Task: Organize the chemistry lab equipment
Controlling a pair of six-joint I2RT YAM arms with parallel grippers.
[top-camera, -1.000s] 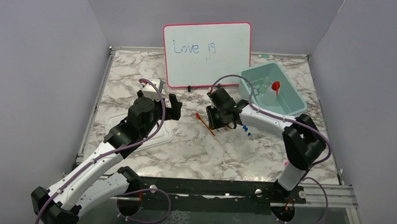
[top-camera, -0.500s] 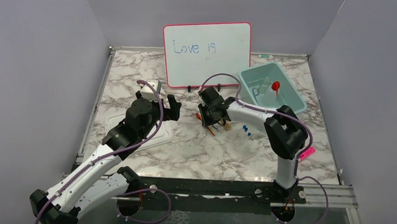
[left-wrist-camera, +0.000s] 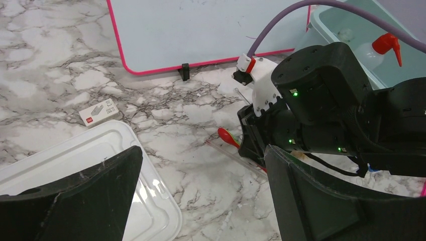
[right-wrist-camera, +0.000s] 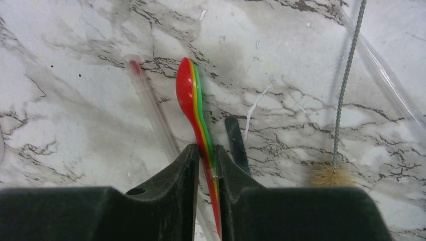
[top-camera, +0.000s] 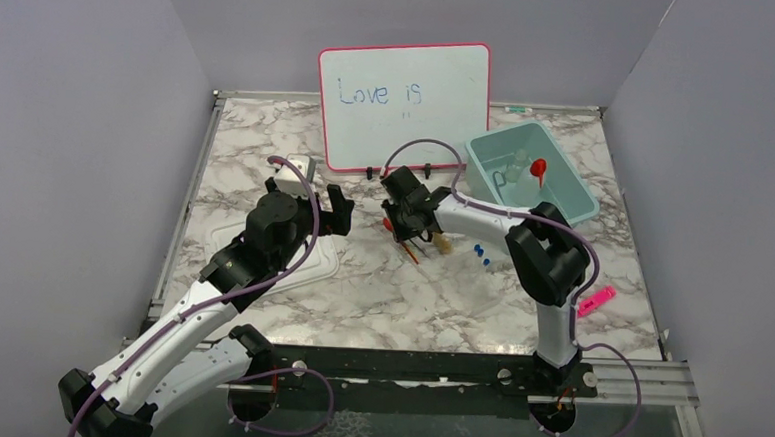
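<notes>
Red-green-yellow striped plastic stick with a spoon-shaped end lies on the marble-pattern table, mid-table, just near of the whiteboard. The right jaws are closed on its handle, one on each side, spoon end pointing away. Just left of it lies a thin clear tube with a red tip; to the right is a twisted-wire brush with brownish bristles, apart from the stick. Small blue pieces sit right of the brush. Teal plastic bin at far right holds a red-tipped clear item. Pink marker lies near right. Pink-framed whiteboard stands at the far edge. Left jaws gape wide with nothing between them, over a white plastic tray, left of the stick.
</notes>
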